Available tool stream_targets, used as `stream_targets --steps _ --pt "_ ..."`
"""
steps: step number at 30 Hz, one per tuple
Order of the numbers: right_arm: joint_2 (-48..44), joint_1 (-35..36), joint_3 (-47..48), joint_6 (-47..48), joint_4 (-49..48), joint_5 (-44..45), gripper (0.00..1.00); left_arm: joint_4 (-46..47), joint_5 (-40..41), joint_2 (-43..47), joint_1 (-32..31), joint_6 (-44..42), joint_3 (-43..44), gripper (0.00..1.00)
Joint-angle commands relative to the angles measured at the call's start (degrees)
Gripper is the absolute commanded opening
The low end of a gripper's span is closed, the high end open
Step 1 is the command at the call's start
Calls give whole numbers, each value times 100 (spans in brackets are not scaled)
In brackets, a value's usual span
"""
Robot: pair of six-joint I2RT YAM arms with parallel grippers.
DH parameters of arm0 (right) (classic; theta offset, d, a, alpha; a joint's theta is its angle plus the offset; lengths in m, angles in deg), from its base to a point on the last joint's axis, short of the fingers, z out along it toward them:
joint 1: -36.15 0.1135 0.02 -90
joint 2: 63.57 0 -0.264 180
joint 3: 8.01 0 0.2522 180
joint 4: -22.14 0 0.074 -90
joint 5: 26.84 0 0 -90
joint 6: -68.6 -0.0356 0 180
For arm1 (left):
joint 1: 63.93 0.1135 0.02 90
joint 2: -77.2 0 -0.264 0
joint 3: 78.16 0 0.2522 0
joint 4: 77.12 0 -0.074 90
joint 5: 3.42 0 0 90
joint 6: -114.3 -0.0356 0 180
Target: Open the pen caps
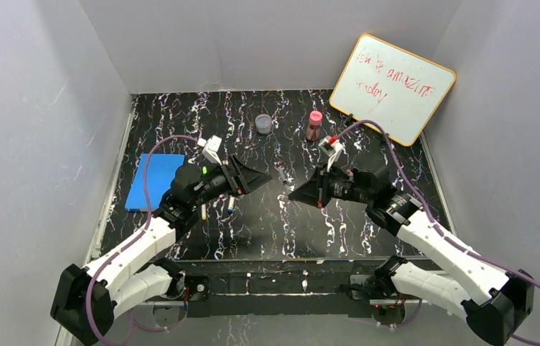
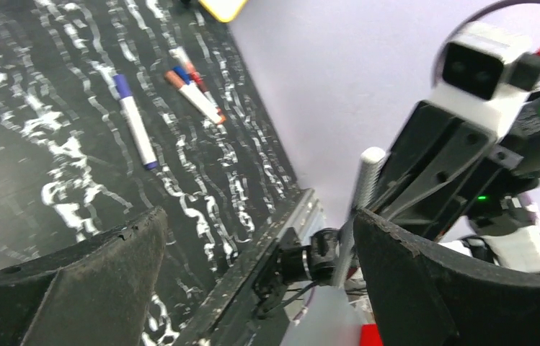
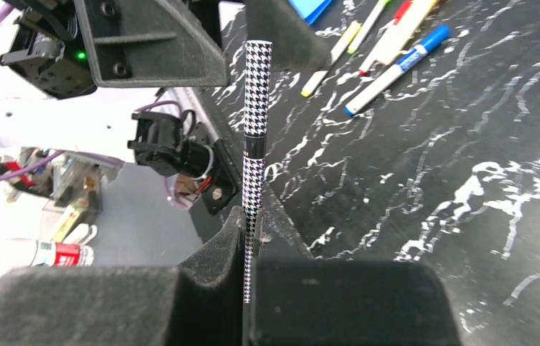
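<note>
Black-and-white houndstooth covers the pen (image 3: 255, 108) at the centre of the work, a slim straight barrel crossed partway up by a plain black band. In the right wrist view the right pincer (image 3: 252, 227) is clamped tight on its lower stretch, the two dark padded fingers (image 3: 213, 259) pressed against it from either side with no gap. The houndstooth pen is held above the tabletop (image 3: 468, 180), its free end pointing towards the left arm.

That free end sits just beyond the fingertips of the left pincer (image 2: 259, 231), which stands wide apart and holds nothing. From the left wrist view the pen's tip looks pale grey and lies close to one finger; whether it touches cannot be told.

In the overhead view the two pincers meet nose to nose over the middle of the tabletop.

Several loose pens (image 3: 389, 43) lie in a cluster on the marbled black surface under the left arm. They are mostly white barrels with coloured ends, and one has a blue cap (image 3: 434, 36) seated on its end.

A blue pad (image 1: 153, 180) lies at the left edge. A whiteboard (image 1: 393, 86) leans in the far right corner, with a pink-capped bottle (image 1: 314, 124) and a clear jar (image 1: 264, 124) near the back.
</note>
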State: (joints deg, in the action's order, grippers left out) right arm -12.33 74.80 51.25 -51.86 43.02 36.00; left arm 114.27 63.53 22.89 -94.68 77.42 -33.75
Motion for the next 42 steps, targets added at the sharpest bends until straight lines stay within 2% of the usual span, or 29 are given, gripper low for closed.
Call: stream_targets --steps 1,10,21,26,36,42 --pt "148 521 -135 -391 -1202 291 1 588 -226 -140 -220 169 493 98" --pt "305 883 -323 -899 -2140 609 1 524 -52 20 -292 76 576 92" --pt "255 969 -423 -961 -2144 754 1 580 -87 -1 -301 125 650 73" --pt "247 974 -453 -967 -2144 764 1 761 -211 -50 -309 213 678 61" --pt "302 996 -471 -997 -2245 752 1 849 -311 -170 -361 264 740 57" --pt "356 1021 -449 -988 -2258 748 1 919 -389 -256 -389 278 755 46"
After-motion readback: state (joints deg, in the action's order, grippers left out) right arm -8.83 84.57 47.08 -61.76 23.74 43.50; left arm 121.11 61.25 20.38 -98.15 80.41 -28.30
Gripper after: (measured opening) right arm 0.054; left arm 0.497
